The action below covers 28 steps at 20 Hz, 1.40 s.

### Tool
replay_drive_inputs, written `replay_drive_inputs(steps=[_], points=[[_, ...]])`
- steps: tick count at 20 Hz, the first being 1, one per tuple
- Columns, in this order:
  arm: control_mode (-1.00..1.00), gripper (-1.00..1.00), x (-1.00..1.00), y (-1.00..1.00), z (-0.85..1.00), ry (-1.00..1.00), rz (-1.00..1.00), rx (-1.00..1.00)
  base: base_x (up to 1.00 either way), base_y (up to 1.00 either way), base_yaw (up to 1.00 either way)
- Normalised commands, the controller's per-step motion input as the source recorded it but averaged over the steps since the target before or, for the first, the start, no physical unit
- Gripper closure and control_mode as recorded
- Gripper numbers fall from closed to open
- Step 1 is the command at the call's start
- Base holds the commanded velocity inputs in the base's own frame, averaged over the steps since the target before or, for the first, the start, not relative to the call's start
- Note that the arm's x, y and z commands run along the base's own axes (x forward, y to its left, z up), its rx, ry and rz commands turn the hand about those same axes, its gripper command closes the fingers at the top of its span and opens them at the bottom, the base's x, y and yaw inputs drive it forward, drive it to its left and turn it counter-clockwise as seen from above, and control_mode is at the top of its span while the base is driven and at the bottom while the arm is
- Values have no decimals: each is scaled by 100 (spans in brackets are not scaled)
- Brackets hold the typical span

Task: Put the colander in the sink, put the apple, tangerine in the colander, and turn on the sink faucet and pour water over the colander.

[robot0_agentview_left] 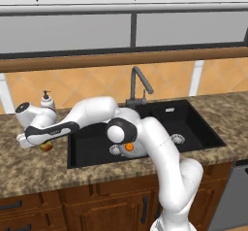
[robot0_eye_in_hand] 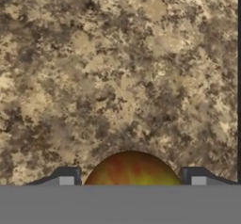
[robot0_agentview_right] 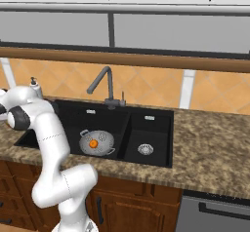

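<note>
Step in hand: grasping apple [robot0_eye_in_hand: 132,169]. Apple on tabletop [robot0_eye_in_hand: 117,68], left of frame, between claw [robot0_eye_in_hand: 132,180] tips; whether gripped cannot tell. Colander [robot0_agentview_right: 96,143] with tangerine [robot0_agentview_right: 93,143] in sink [robot0_agentview_right: 151,124]. Next: firm grip, lift, carry to colander.

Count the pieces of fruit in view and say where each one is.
2. The tangerine lies in the colander in the sink's large bowl. The apple sits on the counter left of the sink, between the gripper's fingers.
</note>
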Motion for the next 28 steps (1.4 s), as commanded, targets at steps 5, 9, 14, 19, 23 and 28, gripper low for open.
replay_drive_inputs(steps=[5,9,14,19,23,28], points=[[-100,100,0,0,-41,0,0,0,0,0,0],[-100,100,0,-11,2,0,-3,0,0,0,0],[-100,100,-37,-58,21,0,-7,0,0,0,0],[-100,100,-51,-91,12,0,-8,0,0,0,0],[-100,100,-44,-93,13,0,-8,0,0,0,0],[-100,100,-14,-93,25,0,-10,2,0,0,0]])
